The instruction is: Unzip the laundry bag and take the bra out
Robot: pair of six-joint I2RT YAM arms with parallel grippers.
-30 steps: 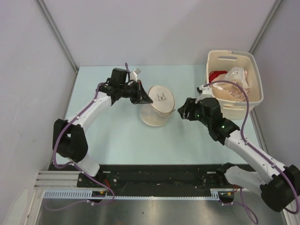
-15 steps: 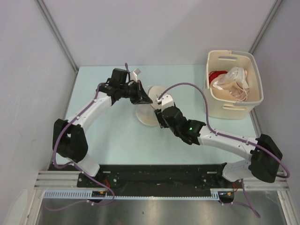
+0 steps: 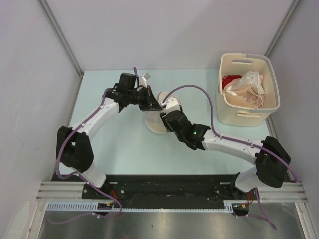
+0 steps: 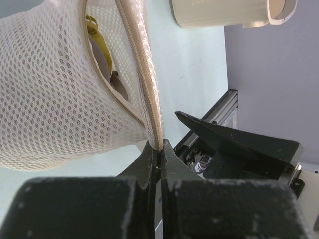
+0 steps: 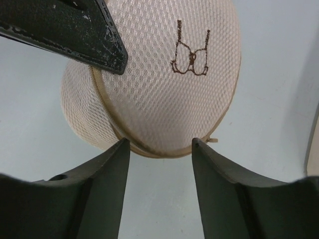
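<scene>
The laundry bag point(image 3: 154, 124), a round cream mesh pouch with a small dark print point(image 5: 191, 59), stands on edge at the table's middle. Its zip rim is parted at one side. Through that gap in the left wrist view a strip of the mustard-yellow bra point(image 4: 98, 42) shows inside. My left gripper point(image 4: 159, 148) is shut on the bag's zip rim point(image 4: 144, 74), holding it up. My right gripper point(image 5: 159, 144) is open, its fingertips on either side of the bag's lower rim point(image 5: 164, 149), close to it, with nothing held. The right arm hides part of the bag from above.
A cream plastic basket point(image 3: 247, 115) stands at the back right with a pale pink-white strappy garment point(image 3: 246, 84) and a red cloth point(image 3: 228, 80) in it. Grey walls close in the table on both sides and at the back.
The right arm has swung left from beside the basket to the bag, and its jaws have narrowed slightly. The left arm keeps its hold and has not moved.
</scene>
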